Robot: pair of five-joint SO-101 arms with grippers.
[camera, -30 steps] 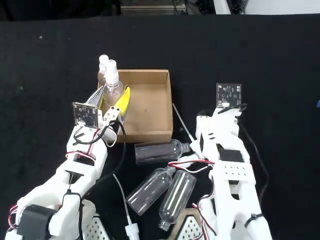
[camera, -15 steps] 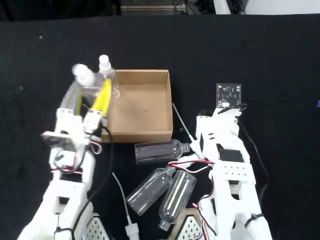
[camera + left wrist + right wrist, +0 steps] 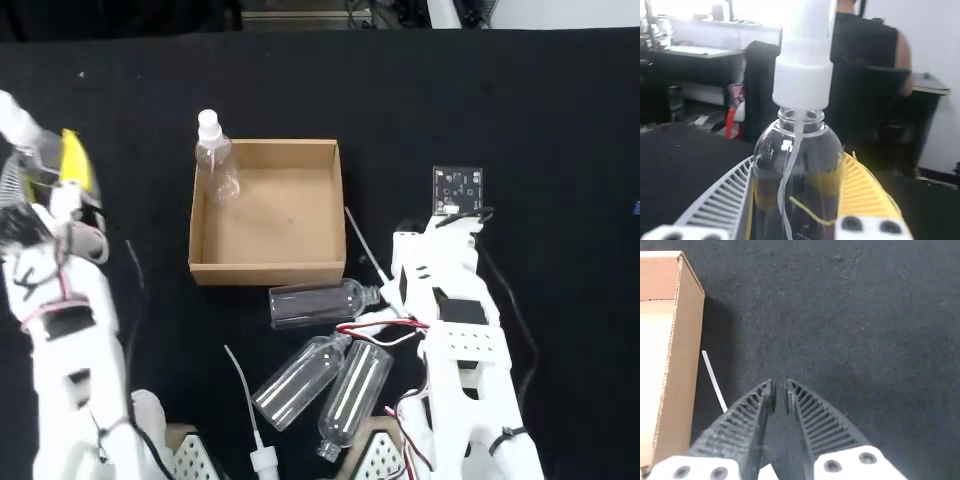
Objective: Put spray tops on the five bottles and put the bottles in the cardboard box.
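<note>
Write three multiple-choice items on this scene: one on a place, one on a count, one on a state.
1. Where is the ungripped capped bottle?
A. lying flat on its side
B. standing in the far left corner of the cardboard box
C. hanging in mid-air

2. How many uncapped bottles lie in front of the box?
A. two
B. three
C. five

3. What is the left gripper doing?
A. open, empty
B. shut on a loose spray top
C. shut on a capped bottle

Answers: 1 B, it stands upright in that corner; 2 B, three lie topless there; 3 C, its fingers clamp the bottle's body.
</note>
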